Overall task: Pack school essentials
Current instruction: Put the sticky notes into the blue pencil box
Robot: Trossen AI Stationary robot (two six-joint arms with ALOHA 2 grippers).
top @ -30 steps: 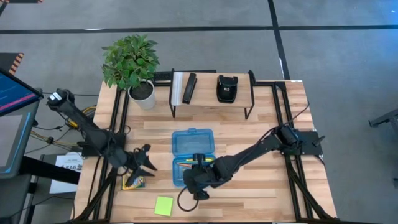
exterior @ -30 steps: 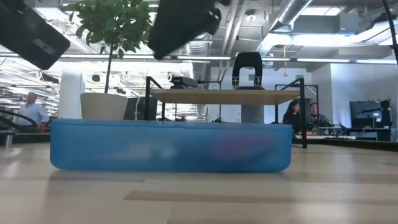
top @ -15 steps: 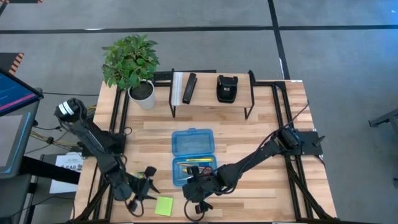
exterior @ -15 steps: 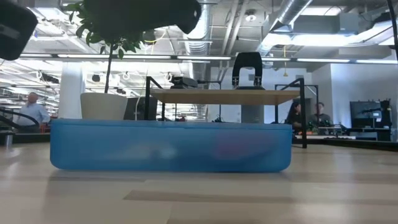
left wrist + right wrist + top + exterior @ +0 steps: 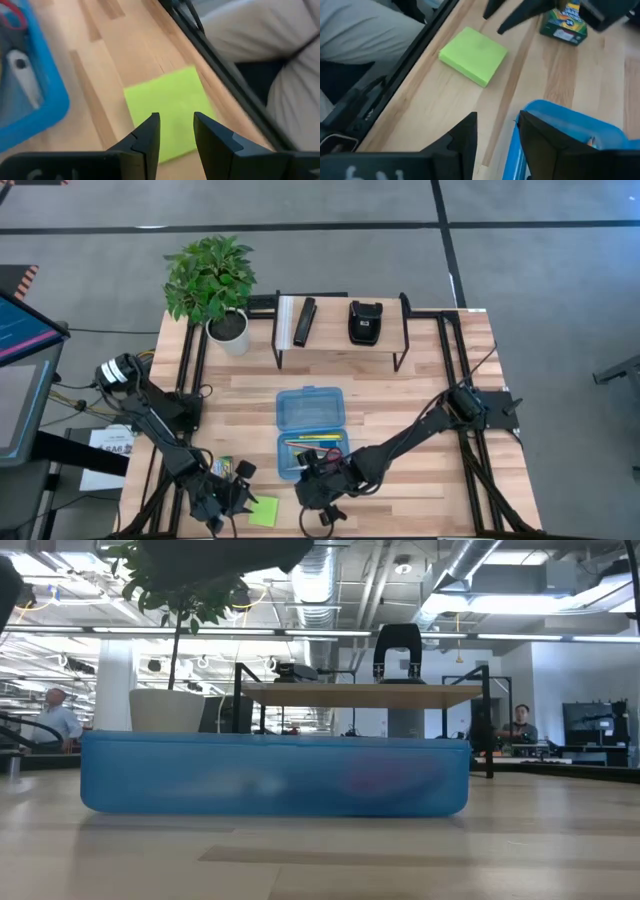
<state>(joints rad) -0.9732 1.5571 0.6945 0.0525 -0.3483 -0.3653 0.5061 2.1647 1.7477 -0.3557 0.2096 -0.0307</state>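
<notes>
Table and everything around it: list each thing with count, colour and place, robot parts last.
Table: one, light wood, black-framed.
Plant: one, green in a white pot, far left corner.
Shelf: one, wooden with black legs, far edge.
Bar: one, black, on the shelf.
Hole punch: one, black, on the shelf.
Case: one, blue translucent, open, table centre, pencils inside.
Crayon box: one, green-yellow, left of the case.
Sticky-note pad: one, lime, near edge.
People: several, in the room behind.
Left gripper: fingers open, above the pad.
Right gripper: fingers open, by the case's near edge.
</notes>
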